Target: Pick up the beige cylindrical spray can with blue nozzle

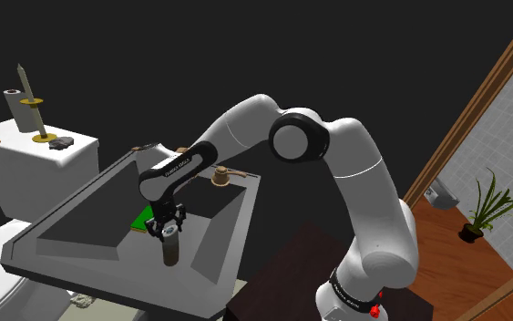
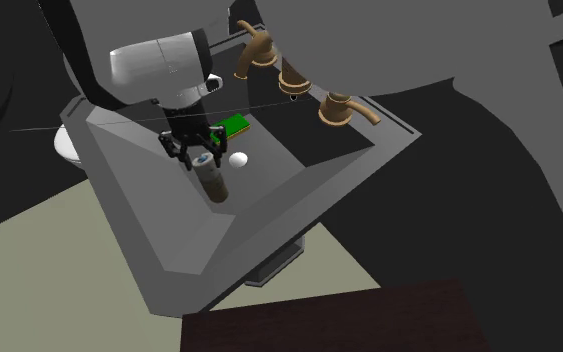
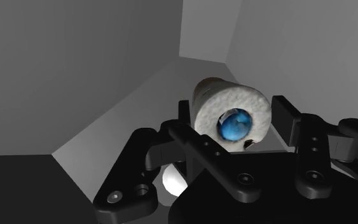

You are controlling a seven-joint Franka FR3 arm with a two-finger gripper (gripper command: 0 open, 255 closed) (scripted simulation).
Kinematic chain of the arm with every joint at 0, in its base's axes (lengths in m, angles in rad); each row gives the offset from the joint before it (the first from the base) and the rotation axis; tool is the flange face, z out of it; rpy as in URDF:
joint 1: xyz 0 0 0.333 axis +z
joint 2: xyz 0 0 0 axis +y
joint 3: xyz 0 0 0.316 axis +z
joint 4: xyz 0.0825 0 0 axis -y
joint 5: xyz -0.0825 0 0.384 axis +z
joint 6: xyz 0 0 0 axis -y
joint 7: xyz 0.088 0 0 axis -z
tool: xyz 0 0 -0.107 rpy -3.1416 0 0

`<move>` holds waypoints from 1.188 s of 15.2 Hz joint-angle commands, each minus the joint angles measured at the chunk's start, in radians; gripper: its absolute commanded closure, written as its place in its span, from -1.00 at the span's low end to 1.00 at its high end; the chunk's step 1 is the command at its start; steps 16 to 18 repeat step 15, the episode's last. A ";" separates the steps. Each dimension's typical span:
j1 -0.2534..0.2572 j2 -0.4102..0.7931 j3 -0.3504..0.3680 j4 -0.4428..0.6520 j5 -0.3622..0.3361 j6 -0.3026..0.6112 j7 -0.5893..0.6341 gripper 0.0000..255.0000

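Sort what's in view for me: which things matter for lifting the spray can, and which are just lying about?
Job in hand:
- beige spray can with blue nozzle, clasped by the fingers
- gripper
- sink, in whose basin the can stands

Lying about:
- green flat item in the basin
- small white ball beside it
- bronze taps
- toilet
- potted plant

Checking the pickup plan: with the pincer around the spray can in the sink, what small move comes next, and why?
Probably a short, straight lift. The black pincer seems shut on the beige cylindrical spray can with blue nozzle, one finger at each side, and the can sits low in the grey sink basin between sloping walls.
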 commanded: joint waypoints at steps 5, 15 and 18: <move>-0.007 -0.055 0.007 -0.008 0.008 -0.047 -0.003 1.00; -0.014 -0.128 0.016 -0.009 0.020 -0.117 -0.005 1.00; -0.014 -0.128 0.016 -0.009 0.020 -0.117 -0.005 1.00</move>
